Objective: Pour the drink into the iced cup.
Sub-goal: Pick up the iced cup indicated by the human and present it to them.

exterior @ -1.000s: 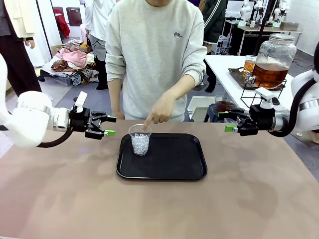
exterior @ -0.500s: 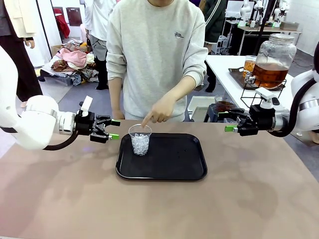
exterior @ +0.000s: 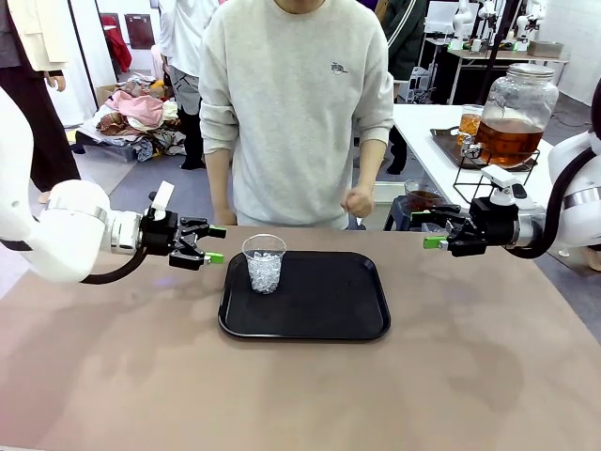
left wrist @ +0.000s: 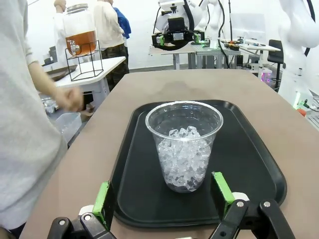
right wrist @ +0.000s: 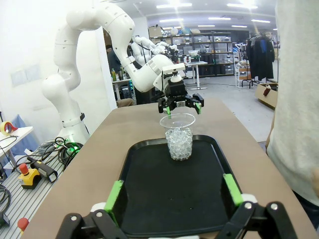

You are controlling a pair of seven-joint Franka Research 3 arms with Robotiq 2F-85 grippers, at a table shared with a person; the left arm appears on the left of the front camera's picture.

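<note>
- Front view: the iced cup (exterior: pixel 264 263) stands upright in the far left corner of the black tray (exterior: pixel 310 324), with no liquid in it yet. The drink (exterior: pixel 507 139) sits amber in a glass jar (exterior: pixel 518 89) on a wire stand, on a side table beyond the main table's far right corner, well apart from the cup.
- The left gripper (exterior: pixel 216 242) hovers wide and empty just beside the tray's left edge, aimed at the cup. The cup looks thin and clear, so a hard squeeze could buckle its wall. An off-centre approach could knock it over and scatter ice.
- The right gripper (exterior: pixel 427 228) is also wide and empty, above the table's right side and well apart from the tray. The jar looks heavy and round. A grab at it might slip or drag the stand.
- The person's hand (exterior: pixel 357 200) hangs loosely closed by the table's far edge. An arm reaching that way could cross it.
- Ice fills much of the cup, so a fast pour would likely splash over the rim onto the tray. If nothing holds the cup, it may slide.
</note>
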